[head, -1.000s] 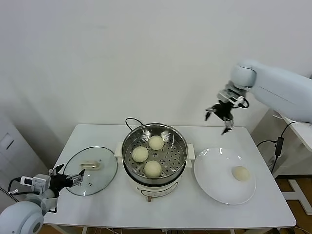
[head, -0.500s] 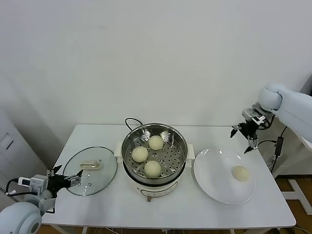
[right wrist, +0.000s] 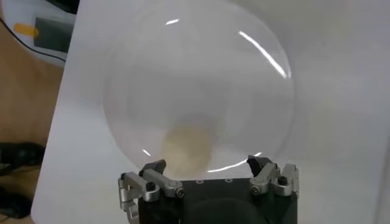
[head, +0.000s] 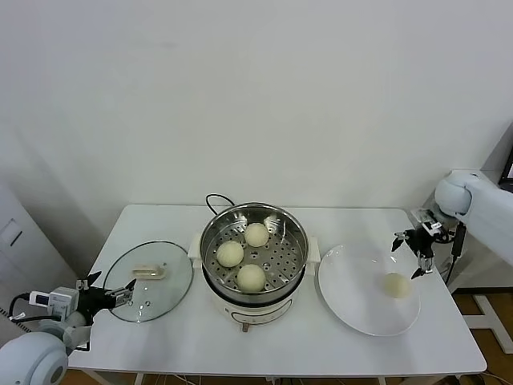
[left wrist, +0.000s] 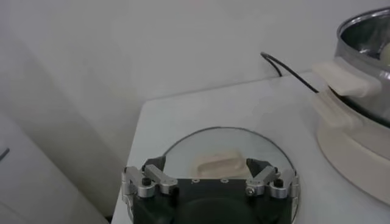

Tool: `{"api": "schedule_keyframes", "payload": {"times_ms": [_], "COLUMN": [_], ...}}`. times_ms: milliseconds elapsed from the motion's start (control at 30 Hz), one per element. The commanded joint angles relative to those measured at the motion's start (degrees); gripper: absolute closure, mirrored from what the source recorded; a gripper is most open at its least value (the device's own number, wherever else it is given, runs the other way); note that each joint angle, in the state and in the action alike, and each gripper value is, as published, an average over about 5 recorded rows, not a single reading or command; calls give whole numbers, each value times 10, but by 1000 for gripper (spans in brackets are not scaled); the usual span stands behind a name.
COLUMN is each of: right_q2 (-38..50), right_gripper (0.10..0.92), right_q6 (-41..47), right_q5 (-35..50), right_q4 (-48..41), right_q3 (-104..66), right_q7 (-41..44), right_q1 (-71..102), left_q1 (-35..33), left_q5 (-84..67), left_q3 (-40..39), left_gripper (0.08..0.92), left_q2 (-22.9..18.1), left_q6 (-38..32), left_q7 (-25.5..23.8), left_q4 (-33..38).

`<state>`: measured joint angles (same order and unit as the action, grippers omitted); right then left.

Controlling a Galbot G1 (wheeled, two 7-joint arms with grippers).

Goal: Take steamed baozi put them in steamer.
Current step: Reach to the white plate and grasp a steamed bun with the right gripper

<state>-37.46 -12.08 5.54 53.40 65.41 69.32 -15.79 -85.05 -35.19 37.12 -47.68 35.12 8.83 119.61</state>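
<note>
The steamer (head: 253,255) stands mid-table with three baozi on its perforated tray: one at the back (head: 256,234), one at the left (head: 230,253), one at the front (head: 251,277). A fourth baozi (head: 395,285) lies on the white plate (head: 353,301) at the right; it also shows in the right wrist view (right wrist: 186,148). My right gripper (head: 414,250) is open and empty, above the plate's far right edge, a little above that baozi. In its own view it (right wrist: 207,167) is open over the bun. My left gripper (head: 112,296) is open and idle at the table's left edge.
A flat glass lid (head: 149,280) lies left of the steamer, right by my left gripper; it also shows in the left wrist view (left wrist: 228,161). A black cord (head: 215,200) runs behind the steamer. The table's right edge is close to the plate.
My right gripper has swung from high behind the plate to the right and down, and now hangs just above the baozi on the plate. The left arm has not moved.
</note>
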Motion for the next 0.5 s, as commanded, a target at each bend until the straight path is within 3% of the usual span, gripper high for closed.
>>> {"api": "schedule_keyframes", "payload": {"times_ms": [33, 500], "right_q2": [2, -19], "right_gripper": [203, 203], "right_q6": [2, 1], "right_q5": [-24, -59], "right_q4": [-15, -44], "right_q3": [-60, -103], "right_q7": [-28, -41], "right_q1": [79, 121], "left_q1": [1, 6], "left_q5": [0, 0], "left_q3": [-1, -5], "left_gripper": [177, 177], "left_q2": [0, 0], "left_q6": [1, 4], "left_q7": [0, 1], "left_q4": [2, 4]}}
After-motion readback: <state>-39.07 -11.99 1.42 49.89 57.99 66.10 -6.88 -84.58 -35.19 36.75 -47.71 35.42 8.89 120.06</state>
